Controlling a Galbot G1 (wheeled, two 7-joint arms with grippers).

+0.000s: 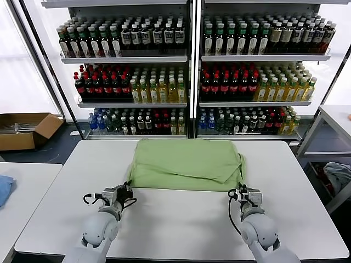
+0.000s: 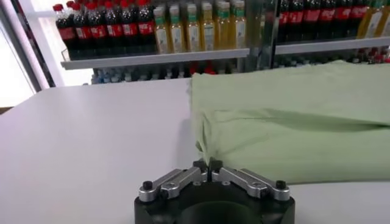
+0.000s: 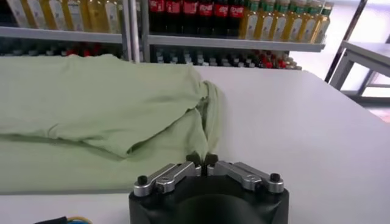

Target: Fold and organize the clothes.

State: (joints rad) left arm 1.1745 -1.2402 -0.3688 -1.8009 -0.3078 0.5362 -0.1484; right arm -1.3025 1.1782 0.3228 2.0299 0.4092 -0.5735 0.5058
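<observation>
The light green shirt (image 1: pixel 186 164) lies folded in layers on the white table (image 1: pixel 181 224), in the far middle. My left gripper (image 1: pixel 129 192) sits at the shirt's near left corner, and its fingertips are shut on that corner of the fabric (image 2: pixel 206 152). At the near right corner my right gripper (image 1: pixel 239 193) is likewise shut, pinching the shirt's edge (image 3: pixel 201 149). In the left wrist view the gripper (image 2: pixel 208 165) shows its jaws pressed together. The right wrist view shows that gripper (image 3: pixel 202 160) the same way. The collar and any print are hidden.
Shelves of bottles (image 1: pixel 186 71) stand behind the table. A cardboard box (image 1: pixel 24 130) lies on the floor at far left. A blue cloth (image 1: pixel 4 189) rests on a side table at left. Another table (image 1: pixel 337 118) and a pale cloth bundle (image 1: pixel 337 175) are at right.
</observation>
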